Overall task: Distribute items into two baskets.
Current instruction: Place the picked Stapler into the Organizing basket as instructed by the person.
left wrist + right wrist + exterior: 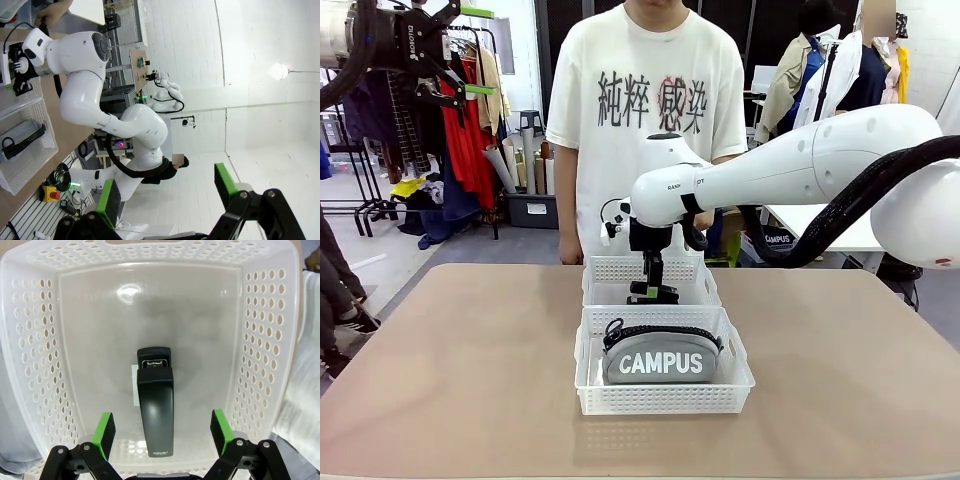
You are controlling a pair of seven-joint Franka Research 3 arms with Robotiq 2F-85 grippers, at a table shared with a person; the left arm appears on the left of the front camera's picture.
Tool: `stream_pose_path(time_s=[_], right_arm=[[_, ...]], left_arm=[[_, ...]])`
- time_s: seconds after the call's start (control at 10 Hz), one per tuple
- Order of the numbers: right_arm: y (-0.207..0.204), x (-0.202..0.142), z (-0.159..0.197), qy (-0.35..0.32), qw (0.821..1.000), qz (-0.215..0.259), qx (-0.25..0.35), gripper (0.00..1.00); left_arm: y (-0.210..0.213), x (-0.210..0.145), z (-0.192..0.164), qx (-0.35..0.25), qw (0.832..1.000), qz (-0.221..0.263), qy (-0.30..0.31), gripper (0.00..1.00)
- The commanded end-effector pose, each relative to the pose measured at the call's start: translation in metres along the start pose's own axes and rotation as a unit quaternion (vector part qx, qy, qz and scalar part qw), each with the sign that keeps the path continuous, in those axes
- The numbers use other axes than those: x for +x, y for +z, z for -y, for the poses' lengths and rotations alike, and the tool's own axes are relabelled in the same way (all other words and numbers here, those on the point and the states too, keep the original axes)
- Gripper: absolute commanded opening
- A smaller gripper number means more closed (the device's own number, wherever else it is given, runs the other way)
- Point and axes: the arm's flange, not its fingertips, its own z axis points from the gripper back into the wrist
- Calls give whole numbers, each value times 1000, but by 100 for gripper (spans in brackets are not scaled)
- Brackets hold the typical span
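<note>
Hovering right gripper (162, 432), jaws wide, grips nothing; black stapler (155, 407) lies between pads on far basket (270, 340) floor, long axis across gripper approach.

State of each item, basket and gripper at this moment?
Stapler: lying in the far basket, released.
Pouch: zipped, in the near basket.
Right gripper: open, straddling the stapler.
Left gripper: open, empty, raised high.
</note>
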Motion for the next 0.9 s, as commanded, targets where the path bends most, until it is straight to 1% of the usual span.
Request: stream_pose_path(time_s=[0.0, 0.1, 0.2, 0.7, 0.8], right_arm=[[9, 2, 4, -20, 1000, 3, 9, 100], [9, 2, 3, -14, 1000, 6, 8, 100], [1, -1, 1, -3, 1000, 1, 1, 100], [-1, -1, 1, -4, 1000, 1, 2, 100], [8, -3, -3, -18, 1000, 2, 16, 100]], left_arm=[[0, -2, 3, -5, 1000, -1, 2, 100], [0, -2, 3, -5, 1000, -1, 2, 100], [0, -2, 3, -5, 1000, -1, 2, 100], [0, -2, 3, -5, 1000, -1, 2, 100], [0, -2, 3, -5, 1000, -1, 2, 100]])
